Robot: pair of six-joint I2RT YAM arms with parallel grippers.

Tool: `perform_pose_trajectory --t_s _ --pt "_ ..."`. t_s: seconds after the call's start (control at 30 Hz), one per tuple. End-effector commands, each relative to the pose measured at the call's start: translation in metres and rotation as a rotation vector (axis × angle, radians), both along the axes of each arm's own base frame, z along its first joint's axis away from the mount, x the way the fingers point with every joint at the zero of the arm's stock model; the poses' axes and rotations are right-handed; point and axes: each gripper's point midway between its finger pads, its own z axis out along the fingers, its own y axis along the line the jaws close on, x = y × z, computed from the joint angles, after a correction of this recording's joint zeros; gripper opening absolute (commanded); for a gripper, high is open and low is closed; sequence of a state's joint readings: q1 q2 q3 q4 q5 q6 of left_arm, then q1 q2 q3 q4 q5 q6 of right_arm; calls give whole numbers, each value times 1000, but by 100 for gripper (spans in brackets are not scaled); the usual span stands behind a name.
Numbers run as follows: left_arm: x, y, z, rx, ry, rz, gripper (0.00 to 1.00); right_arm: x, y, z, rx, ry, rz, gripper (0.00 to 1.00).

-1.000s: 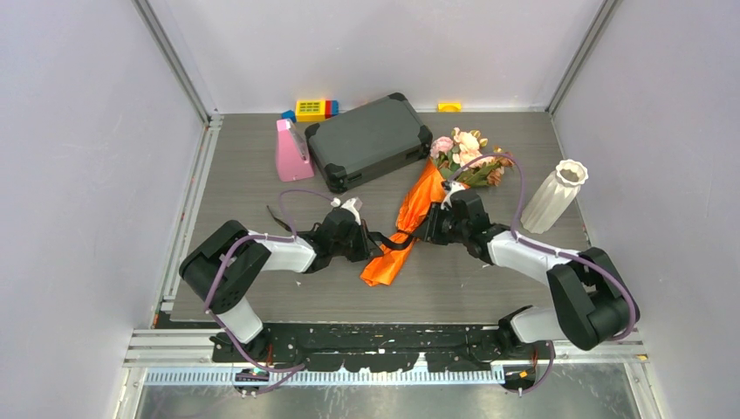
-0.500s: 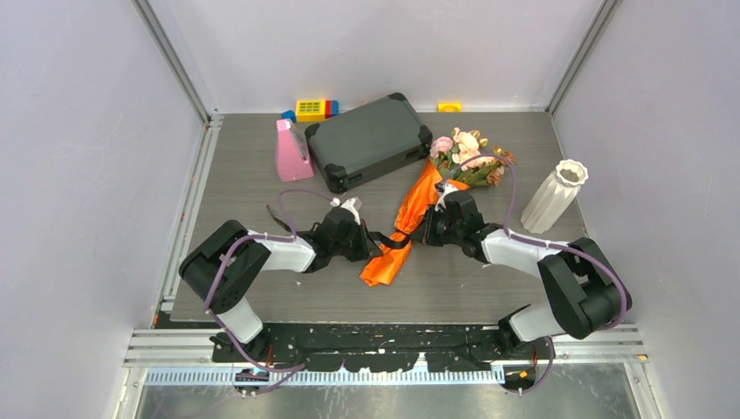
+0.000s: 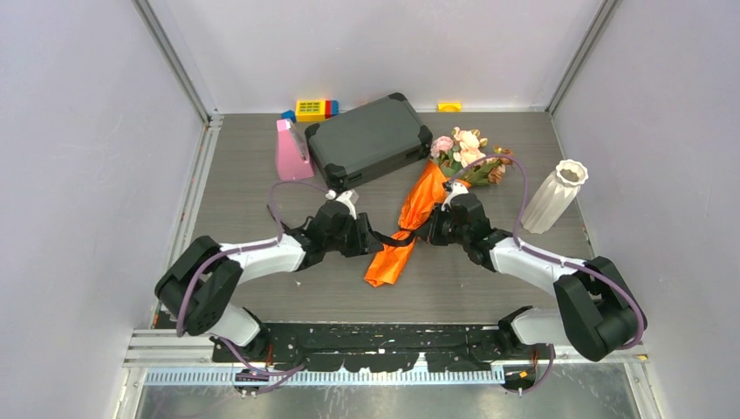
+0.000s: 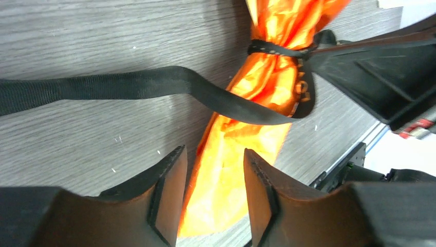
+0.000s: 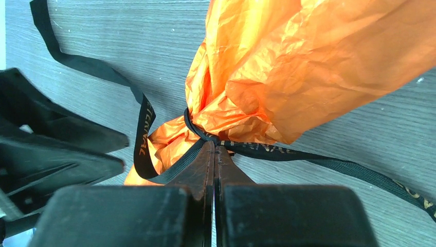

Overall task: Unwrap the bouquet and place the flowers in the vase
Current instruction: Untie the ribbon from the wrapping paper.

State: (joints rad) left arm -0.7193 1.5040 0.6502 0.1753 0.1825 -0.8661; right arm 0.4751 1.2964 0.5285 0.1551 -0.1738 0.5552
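The bouquet (image 3: 421, 196) lay on its side on the counter (image 3: 262, 201) just right of the dark case (image 3: 368, 140). Its flowers (image 3: 467, 157) sat beside the case's right end, and its narrow tail pointed away from the case toward the arms. The vase (image 3: 555, 196) stood upright well to the right of the case with no stems in it, presumably waiting until the wrapping came off. In front of the case, the right fingers (image 5: 198, 175) were clenched tight on the black ribbon (image 4: 128, 86) exactly where it cinched the orange paper (image 5: 308, 67). That looked like a grip meant to pin or pull the tie at its knot. The left fingers (image 4: 167, 190) stood apart and grasped nothing, with the paper's tail showing in the gap beyond them. One loose ribbon end ran flat across the counter nearby. The band was wound round the cone, so unwrapping seemed barely begun, and the loose end probably wanted pulling next.
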Motion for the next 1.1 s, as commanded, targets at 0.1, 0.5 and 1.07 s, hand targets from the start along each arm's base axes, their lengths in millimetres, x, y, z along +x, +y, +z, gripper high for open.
perform_pose_trajectory --t_s 0.1,0.5,1.07 --pt "10 6 52 26 -130 -30 55 4 1 3 13 -38 -12 0" --pt "30 -67 58 18 -173 -193 48 -9 -10 -24 -11 38 -55 7" --pt "25 -73 6 216 -152 -223 41 -20 -21 -23 -19 48 -98 15"
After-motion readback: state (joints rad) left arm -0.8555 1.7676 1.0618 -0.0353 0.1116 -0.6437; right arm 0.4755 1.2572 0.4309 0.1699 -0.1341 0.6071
